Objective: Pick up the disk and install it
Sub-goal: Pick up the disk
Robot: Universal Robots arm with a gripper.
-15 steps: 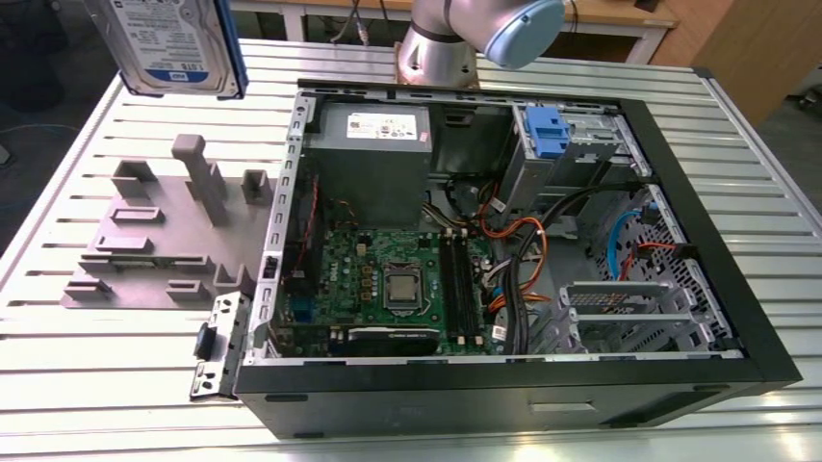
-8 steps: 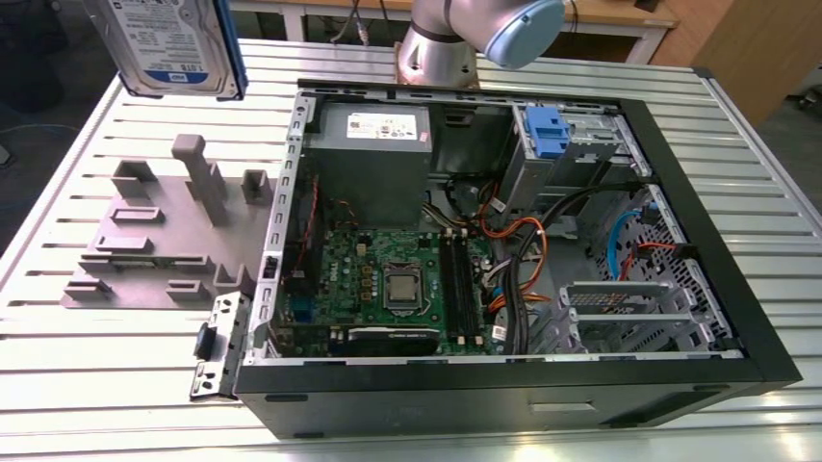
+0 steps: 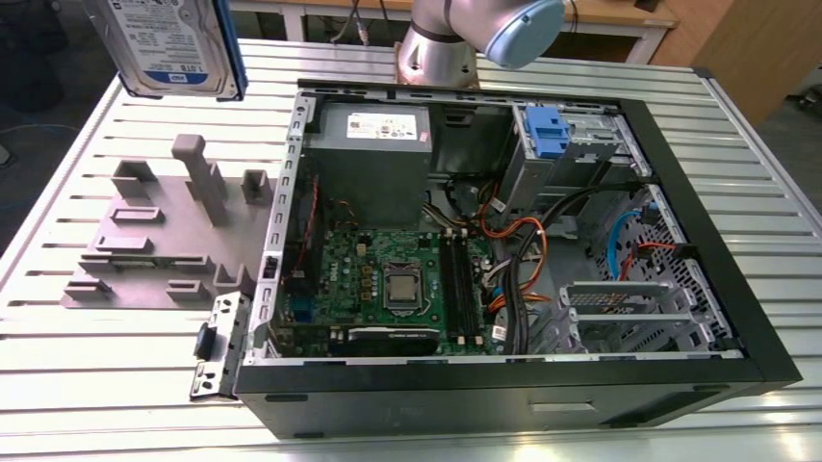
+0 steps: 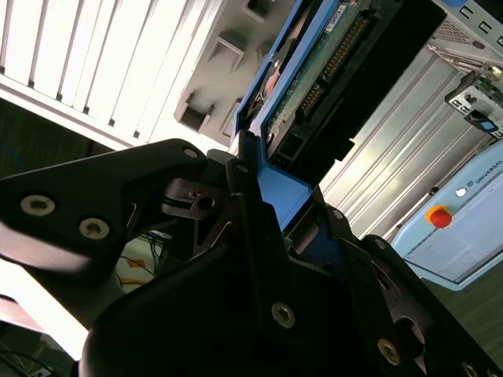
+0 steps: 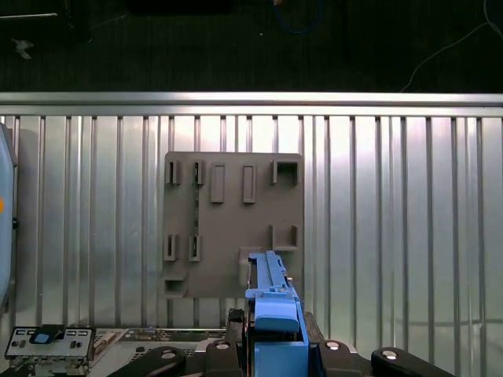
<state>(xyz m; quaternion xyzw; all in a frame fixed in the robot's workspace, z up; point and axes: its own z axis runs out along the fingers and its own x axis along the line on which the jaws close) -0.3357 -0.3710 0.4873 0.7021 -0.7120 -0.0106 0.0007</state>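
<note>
The disk (image 3: 173,43) is off the counter (image 3: 103,385) and held up in the air. In the exterior view it hangs at the upper left corner, standing on edge, with its white-and-blue label facing the camera and its blue frame showing along one side. In the second wrist view the pincer (image 4: 275,188) is clamped on the disk (image 4: 314,75). Its black fingers (image 4: 185,157) press against the blue frame from both sides, and the drive's green circuit-board face (the side without the label) runs away from the grip. In the first wrist view the disk (image 5: 271,302) shows edge-on as a narrow blue strip. Below it lies the grey fixture plate (image 5: 228,228), flat on the slatted metal counter, and the strip's far end overlaps the plate's edge. In the exterior view this fixture plate (image 3: 154,241), with its raised posts and slots, sits on the counter just beside the open computer case (image 3: 719,289), on the exterior view's left. The case lies on its side with the panel off, showing the green motherboard (image 3: 385,279), a grey power supply (image 3: 372,159) with a white sticker, and a tangle of orange and black cables (image 3: 521,231). A small blue clip (image 3: 546,130) stands in the drive bay at the far end of the case, well apart from the disk. The arm (image 3: 444,43) rises from behind the case at the far edge of the counter.
</note>
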